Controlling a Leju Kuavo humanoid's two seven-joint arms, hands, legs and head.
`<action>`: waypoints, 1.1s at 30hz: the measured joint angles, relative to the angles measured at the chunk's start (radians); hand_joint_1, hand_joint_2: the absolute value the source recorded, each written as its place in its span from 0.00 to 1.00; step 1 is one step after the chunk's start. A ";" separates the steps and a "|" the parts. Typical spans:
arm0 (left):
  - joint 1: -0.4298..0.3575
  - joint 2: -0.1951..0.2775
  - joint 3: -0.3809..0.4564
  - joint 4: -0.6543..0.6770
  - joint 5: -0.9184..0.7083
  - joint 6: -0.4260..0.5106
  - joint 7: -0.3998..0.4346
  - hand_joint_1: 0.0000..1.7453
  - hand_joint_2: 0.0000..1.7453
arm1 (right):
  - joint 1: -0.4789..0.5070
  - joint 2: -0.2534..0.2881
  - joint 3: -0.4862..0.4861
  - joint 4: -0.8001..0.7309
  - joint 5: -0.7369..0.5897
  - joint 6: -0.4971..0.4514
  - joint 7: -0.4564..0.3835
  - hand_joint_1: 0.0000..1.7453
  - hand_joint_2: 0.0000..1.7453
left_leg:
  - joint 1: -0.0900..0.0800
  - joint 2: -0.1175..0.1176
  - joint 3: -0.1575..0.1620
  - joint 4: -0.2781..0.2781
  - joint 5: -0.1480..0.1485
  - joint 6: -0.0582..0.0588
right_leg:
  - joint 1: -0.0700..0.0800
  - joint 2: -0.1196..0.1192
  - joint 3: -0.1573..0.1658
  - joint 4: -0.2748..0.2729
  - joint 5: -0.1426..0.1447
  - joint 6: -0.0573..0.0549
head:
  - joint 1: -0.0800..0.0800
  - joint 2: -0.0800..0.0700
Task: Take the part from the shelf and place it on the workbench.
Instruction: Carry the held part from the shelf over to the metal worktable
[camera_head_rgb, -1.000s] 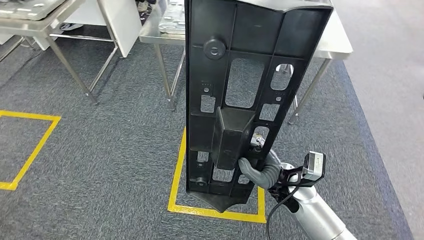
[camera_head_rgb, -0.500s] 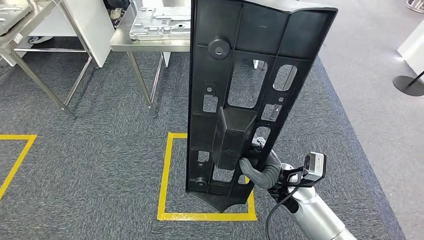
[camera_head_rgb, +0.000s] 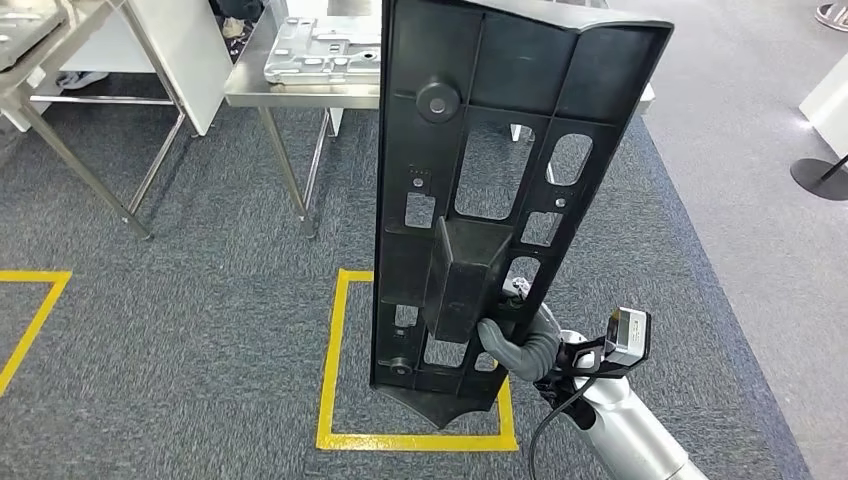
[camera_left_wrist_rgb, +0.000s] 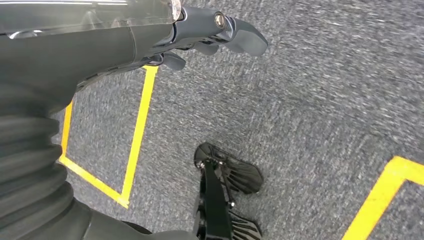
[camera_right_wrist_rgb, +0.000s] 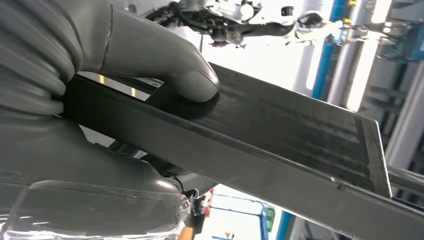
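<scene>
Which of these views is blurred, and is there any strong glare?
Left wrist view: the grey carpet is smeared by motion blur. Right wrist view: bright ceiling light washes out the background behind the black part. Head view: even light, the part and right hand sharp.

Black part (camera_head_rgb: 490, 180), yellow-lined grey carpet (camera_head_rgb: 200, 340)
</scene>
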 joint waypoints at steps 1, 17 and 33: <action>-0.001 0.000 0.000 0.000 -0.001 0.000 0.000 0.00 1.00 | 0.001 0.001 -0.002 0.000 0.000 0.000 -0.001 1.00 1.00 | -0.001 0.001 0.002 0.003 -0.003 -0.006 | 0.003 -0.001 0.004 -0.014 -0.005 -0.009 | -0.001 0.000; 0.002 0.004 0.000 0.000 -0.010 0.000 0.000 0.00 1.00 | 0.005 0.011 -0.009 0.011 0.006 0.006 -0.008 1.00 1.00 | -0.012 -0.001 -0.103 0.030 0.057 0.004 | 0.016 0.016 0.078 -0.024 -0.059 -0.031 | -0.008 0.000; -0.004 0.002 0.000 0.000 -0.017 -0.007 -0.012 0.00 1.00 | -0.001 0.013 -0.015 0.017 0.004 0.006 -0.014 1.00 1.00 | -0.008 -0.001 -0.060 0.008 0.045 -0.002 | 0.008 0.005 0.049 -0.029 -0.032 -0.017 | -0.005 0.000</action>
